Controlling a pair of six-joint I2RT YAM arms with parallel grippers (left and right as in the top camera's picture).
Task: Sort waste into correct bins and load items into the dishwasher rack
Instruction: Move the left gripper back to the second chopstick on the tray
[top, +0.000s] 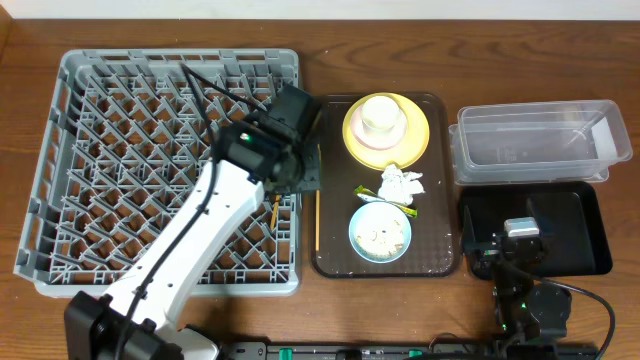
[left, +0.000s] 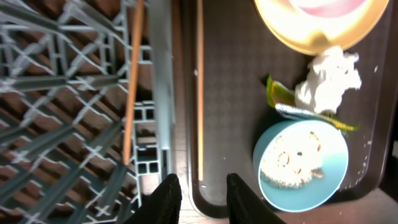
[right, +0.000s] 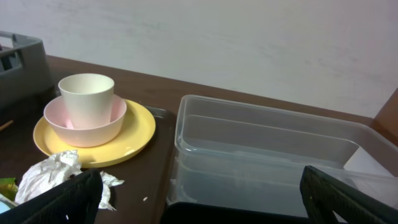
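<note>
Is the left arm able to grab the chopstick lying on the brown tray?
Probably yes. The chopstick lies bare along the edge of the brown tray, nothing on top of it, and the left end effector hangs well above it, jaws apart.

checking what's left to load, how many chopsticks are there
2. One chopstick lies in the rack by its right edge; the other chopstick on the brown tray's left side. The arm may hide more.

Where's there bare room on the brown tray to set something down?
Bare: the left strip of the brown tray, between the chopstick and the blue bowl. Crowded: between yellow plate and bowl, where tissue and wrapper lie.
</note>
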